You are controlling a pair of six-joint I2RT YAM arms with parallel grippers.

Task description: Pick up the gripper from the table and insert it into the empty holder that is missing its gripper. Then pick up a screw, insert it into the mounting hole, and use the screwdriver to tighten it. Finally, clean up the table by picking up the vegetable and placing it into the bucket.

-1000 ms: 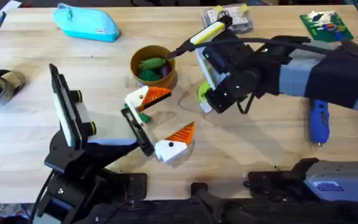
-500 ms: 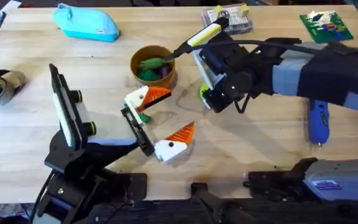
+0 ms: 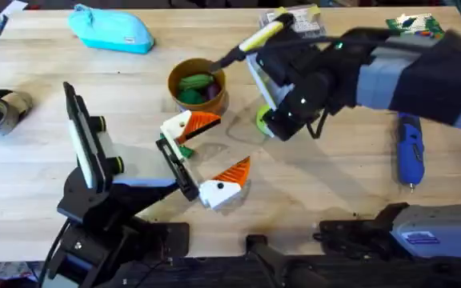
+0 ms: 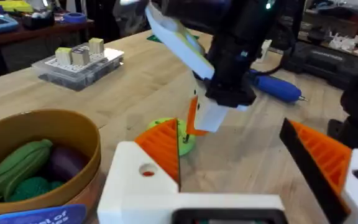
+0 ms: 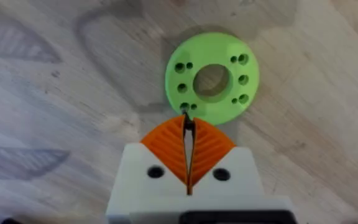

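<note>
Your right arm reaches in from the bench's right edge toward the middle, its right gripper [image 3: 272, 128] low over the lime green disc [image 3: 261, 118], the arm's own white-and-yellow piece [image 3: 254, 42] angled above it. Whether its fingers are parted, you cannot tell from overhead. Just left, toward the far edge, the bucket [image 3: 182, 76] holds green and purple vegetables [image 3: 194, 88]. Your left gripper [image 3: 211, 152] sits near the bench's centre, its two white-and-orange fingers spread wide apart. The screwdriver [image 3: 410, 152] lies near the right edge. A turquoise pouch [image 3: 110, 29] rests by the far left corner, a green circuit board [image 3: 414, 26] by the far right corner.
</note>
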